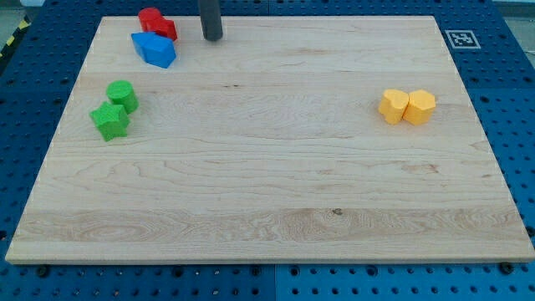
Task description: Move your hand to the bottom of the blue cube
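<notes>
Pincer: none shows; my tip [212, 38] rests on the desk [276, 167], near the blue block's [155, 49] right, beside red blocks [156, 22].

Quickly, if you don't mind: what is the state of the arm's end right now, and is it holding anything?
No gripper: my tip is a bare rod, holding nothing.
It rests on the board to the view's right of the blue block, apart from it.
</notes>
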